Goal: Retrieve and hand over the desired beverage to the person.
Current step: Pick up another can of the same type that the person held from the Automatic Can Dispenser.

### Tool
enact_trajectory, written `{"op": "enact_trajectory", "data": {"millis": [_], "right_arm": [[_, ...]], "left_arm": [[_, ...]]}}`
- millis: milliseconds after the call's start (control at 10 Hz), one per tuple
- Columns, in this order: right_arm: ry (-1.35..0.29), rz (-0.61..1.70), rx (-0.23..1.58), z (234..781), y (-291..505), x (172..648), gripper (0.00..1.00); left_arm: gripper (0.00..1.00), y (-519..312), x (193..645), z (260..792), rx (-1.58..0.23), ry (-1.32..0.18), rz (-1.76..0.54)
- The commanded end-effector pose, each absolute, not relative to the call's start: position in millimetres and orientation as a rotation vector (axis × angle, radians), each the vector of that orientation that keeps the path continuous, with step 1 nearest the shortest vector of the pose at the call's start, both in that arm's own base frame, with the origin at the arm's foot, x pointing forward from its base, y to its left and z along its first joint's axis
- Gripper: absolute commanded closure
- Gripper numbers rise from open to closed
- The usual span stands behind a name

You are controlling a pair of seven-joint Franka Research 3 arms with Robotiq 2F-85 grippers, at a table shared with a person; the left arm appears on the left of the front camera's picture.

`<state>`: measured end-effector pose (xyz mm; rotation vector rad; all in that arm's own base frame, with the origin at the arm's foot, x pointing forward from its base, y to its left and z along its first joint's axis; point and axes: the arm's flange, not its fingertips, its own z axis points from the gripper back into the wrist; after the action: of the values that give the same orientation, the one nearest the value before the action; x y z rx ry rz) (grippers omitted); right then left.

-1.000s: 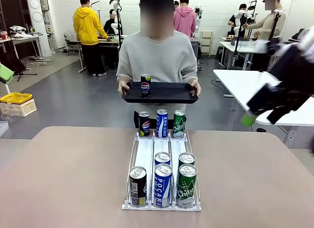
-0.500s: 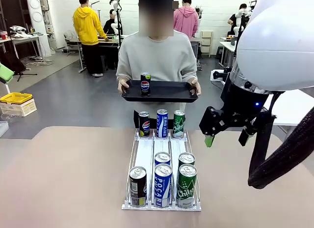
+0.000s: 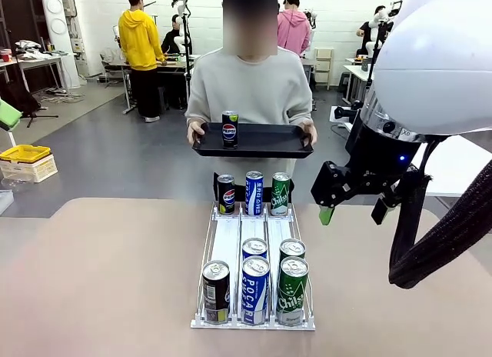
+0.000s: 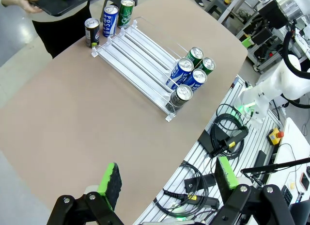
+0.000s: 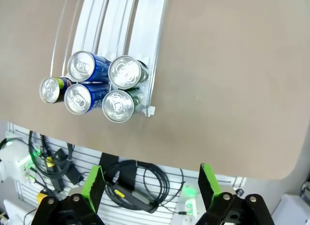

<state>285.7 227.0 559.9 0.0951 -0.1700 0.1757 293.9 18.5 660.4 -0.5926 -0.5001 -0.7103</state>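
Across the table the person in a grey sweatshirt holds a black tray with one Pepsi can standing on it. A clear rack on the table carries a Pepsi, a Pocari and a green can at its far end. Several cans stand at its near end. My right gripper hangs open and empty above the table, right of the rack; in its wrist view the near cans lie beyond the right gripper, to the left. My left gripper is open and empty, high over the table's near-left edge.
Cables and a mounting frame lie beyond the table's near edge. Other tables, people and arms stand far behind the person. Bare tabletop spreads left and right of the rack.
My right arm has swung in from the far right to hang over the table beside the rack. The person has raised the tray slightly.
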Motion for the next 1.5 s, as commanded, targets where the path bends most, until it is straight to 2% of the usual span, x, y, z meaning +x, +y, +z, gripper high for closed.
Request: {"op": "enact_trajectory", "data": {"millis": [0, 300, 400, 900, 1400], "right_arm": [[-0.168, 0.168, 0.081, 557, 227, 285, 0.00], [-0.170, 0.177, 0.095, 560, 227, 285, 0.00], [-0.189, 0.145, 0.044, 556, 246, 282, 0.00], [-0.099, 0.063, -0.026, 519, 305, 293, 0.00], [-0.138, -0.004, -0.003, 475, 318, 318, 0.00]], "left_arm": [[0.00, 19, 292, 661, -0.612, -0.509, -0.722], [0.00, 19, 292, 661, -0.612, -0.509, -0.722], [0.00, 19, 292, 661, -0.612, -0.509, -0.722], [0.00, 19, 292, 661, -0.612, -0.509, -0.722], [0.00, 19, 292, 661, -0.612, -0.509, -0.722]]}}
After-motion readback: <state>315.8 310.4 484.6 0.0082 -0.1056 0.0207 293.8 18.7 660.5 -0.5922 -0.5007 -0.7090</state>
